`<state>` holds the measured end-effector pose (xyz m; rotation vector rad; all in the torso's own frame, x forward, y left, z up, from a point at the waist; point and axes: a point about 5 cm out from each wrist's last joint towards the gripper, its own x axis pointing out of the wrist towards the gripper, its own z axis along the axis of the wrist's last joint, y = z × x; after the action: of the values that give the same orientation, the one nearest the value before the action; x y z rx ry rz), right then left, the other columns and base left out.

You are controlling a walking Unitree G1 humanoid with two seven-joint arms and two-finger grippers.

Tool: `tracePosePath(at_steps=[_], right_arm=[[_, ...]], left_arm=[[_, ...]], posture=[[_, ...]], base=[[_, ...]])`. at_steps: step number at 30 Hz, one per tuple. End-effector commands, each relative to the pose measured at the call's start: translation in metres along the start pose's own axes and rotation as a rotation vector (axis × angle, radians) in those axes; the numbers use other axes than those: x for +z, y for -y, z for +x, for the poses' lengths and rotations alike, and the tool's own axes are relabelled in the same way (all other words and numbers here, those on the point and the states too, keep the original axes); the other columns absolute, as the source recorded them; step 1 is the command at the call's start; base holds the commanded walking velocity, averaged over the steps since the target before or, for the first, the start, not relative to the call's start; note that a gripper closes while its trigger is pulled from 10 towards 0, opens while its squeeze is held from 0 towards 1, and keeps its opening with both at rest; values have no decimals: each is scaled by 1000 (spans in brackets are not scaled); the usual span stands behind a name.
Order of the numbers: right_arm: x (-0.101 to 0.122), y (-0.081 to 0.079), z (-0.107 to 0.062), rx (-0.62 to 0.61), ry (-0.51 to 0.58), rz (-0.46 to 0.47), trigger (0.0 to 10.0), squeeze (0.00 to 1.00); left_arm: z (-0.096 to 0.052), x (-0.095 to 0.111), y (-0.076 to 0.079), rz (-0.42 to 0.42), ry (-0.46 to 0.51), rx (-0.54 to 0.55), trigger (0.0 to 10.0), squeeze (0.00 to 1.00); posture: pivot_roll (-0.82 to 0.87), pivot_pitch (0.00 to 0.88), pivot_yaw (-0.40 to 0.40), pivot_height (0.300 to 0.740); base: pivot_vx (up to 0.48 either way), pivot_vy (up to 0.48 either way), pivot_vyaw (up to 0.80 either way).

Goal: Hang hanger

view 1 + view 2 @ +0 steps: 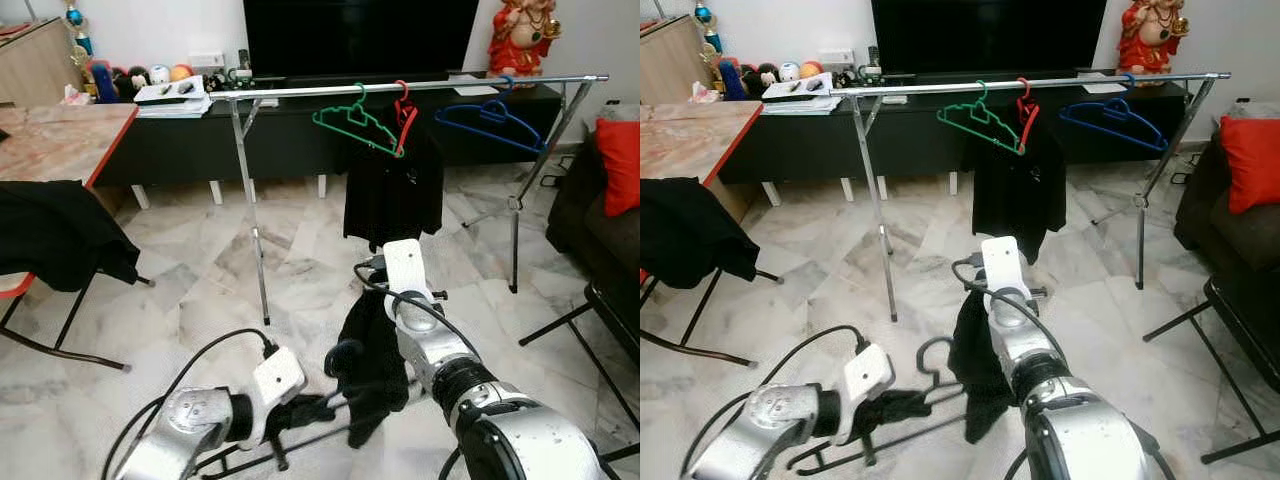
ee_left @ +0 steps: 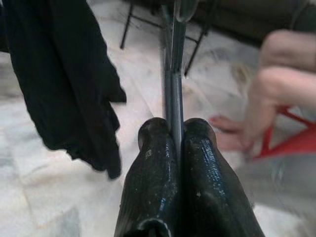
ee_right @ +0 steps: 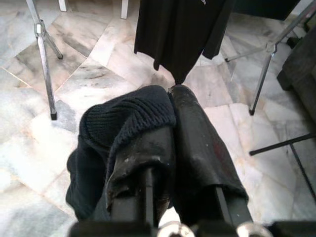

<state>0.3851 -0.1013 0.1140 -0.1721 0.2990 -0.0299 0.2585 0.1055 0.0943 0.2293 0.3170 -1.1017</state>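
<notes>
Spanning grey marble floor (image 1: 190, 260), silver clothes rail (image 1: 300, 91) before television (image 1: 360, 35)

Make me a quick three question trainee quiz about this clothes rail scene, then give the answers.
1. True or false: the red hanger on the rail carries a black shirt.
2. Which empty hanger hangs nearest the red cushion? A green, B blue, C red.
3. Fill in: the left gripper is shut on a ____ hanger.

Key: 1 true. 2 B, the blue hanger; the green hanger is further along. 3 black; the black hanger is low over the floor, while the right gripper pinches a dark garment.
</notes>
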Motion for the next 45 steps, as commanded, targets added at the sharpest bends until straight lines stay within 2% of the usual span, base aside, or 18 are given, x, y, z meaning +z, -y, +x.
tracePosePath(at_steps=[1, 10, 13, 18, 25, 34, 41, 45], right_arm=[[8, -2, 1, -7, 7, 33, 10000, 0], [8, 1, 1, -18, -5, 77, 10000, 0], [9, 2, 2, -15, -4, 107, 10000, 0], [10, 1, 2, -4, -1, 114, 10000, 0], [12, 6, 2, -11, 2, 128, 10000, 0], [14, 8, 3, -17, 3, 162, 10000, 0], [15, 5, 3, -5, 3, 169, 10000, 0], [10, -4, 1, 21, -17, 181, 10000, 0]], left_arm=[[-1, 1, -7, 8, 0, 63, 10000, 0], [6, 4, -19, 6, 10, 256, 10000, 0], [3, 4, -26, -7, 19, 335, 10000, 0], [0, 3, -32, -6, 15, 388, 10000, 0], [-1, -2, -31, -5, -17, 373, 10000, 0], [4, -7, -22, 2, -51, 301, 10000, 0], [7, -4, -23, -2, -32, 329, 10000, 0], [9, -1, -28, -11, -15, 388, 10000, 0]], posture=[[105, 49, -11, 740], [105, 58, -24, 740], [107, 60, -26, 740], [105, 59, -27, 740], [104, 59, -31, 740], [105, 59, -37, 740], [104, 57, -41, 740], [104, 57, -44, 740]], base=[[0, 0, 0], [0, 0, 0], [0, 0, 0], [0, 0, 0], [0, 0, 0], [0, 0, 0], [0, 0, 0], [0, 0, 0]])
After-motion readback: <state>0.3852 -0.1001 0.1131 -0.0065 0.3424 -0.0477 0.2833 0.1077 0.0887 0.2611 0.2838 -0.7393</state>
